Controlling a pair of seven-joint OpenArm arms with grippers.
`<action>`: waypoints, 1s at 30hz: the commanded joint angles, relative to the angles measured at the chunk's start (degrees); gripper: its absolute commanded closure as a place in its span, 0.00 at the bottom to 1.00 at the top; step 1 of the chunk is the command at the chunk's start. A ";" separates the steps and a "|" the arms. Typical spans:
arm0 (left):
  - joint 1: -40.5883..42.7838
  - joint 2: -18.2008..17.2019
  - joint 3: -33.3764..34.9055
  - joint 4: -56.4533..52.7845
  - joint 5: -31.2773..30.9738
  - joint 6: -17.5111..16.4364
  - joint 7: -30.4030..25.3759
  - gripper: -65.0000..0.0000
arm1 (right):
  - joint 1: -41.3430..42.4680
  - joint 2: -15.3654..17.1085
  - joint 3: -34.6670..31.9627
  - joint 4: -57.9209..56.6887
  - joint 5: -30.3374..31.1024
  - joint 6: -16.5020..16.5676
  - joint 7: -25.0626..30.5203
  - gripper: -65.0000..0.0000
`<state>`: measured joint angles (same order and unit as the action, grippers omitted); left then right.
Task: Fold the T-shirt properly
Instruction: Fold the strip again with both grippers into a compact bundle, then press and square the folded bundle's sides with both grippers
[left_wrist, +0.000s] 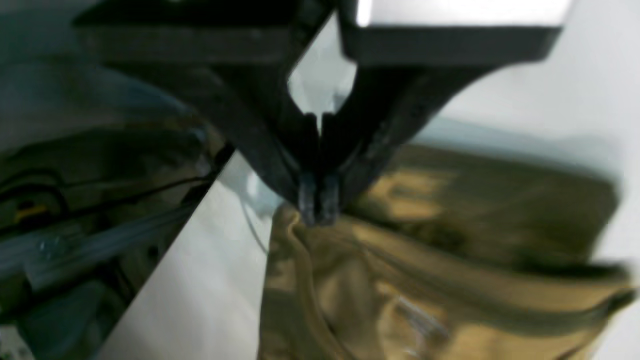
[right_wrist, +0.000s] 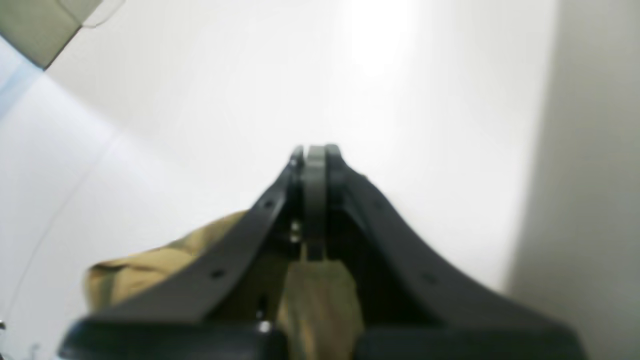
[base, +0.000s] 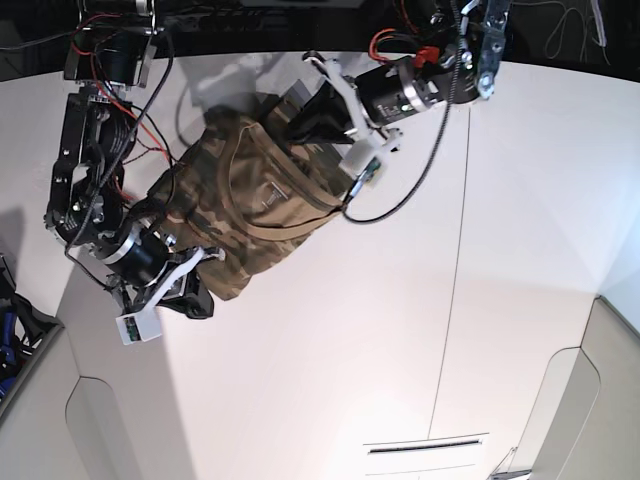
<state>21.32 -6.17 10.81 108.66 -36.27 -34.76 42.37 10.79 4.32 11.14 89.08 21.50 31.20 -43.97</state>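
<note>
Overhead, both tools (left_wrist: 318, 205) (base: 200, 292) pinched on the T-shirt (base: 245, 205) above the white table (base: 400, 330).

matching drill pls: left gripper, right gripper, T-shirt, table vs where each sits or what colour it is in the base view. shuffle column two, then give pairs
Column one:
1. left gripper
2. right gripper
3. T-shirt
4. table

Column two:
A. plain white surface
B. camouflage cloth stretched between the two arms
C. jaws shut on cloth at the upper end of the garment
D. jaws shut on cloth at the lower-left end of the garment

Pairs: 1-C, 2-D, 3-B, 4-A
</note>
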 joint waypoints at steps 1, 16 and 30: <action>-1.68 1.01 1.07 -0.57 -0.52 0.07 -1.49 1.00 | 2.49 0.68 0.00 -2.25 0.92 0.57 2.14 1.00; -9.09 3.45 -5.14 -16.26 5.73 0.09 -1.01 1.00 | 4.22 7.78 -8.59 -20.63 1.03 2.16 0.55 1.00; -20.59 -2.10 -10.80 -18.64 6.45 2.23 -1.44 1.00 | -12.35 10.99 -8.48 -5.20 14.56 2.23 -4.72 1.00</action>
<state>1.34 -8.23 0.10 89.34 -29.02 -32.34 41.85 -2.11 14.92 2.59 83.09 36.01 33.19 -48.25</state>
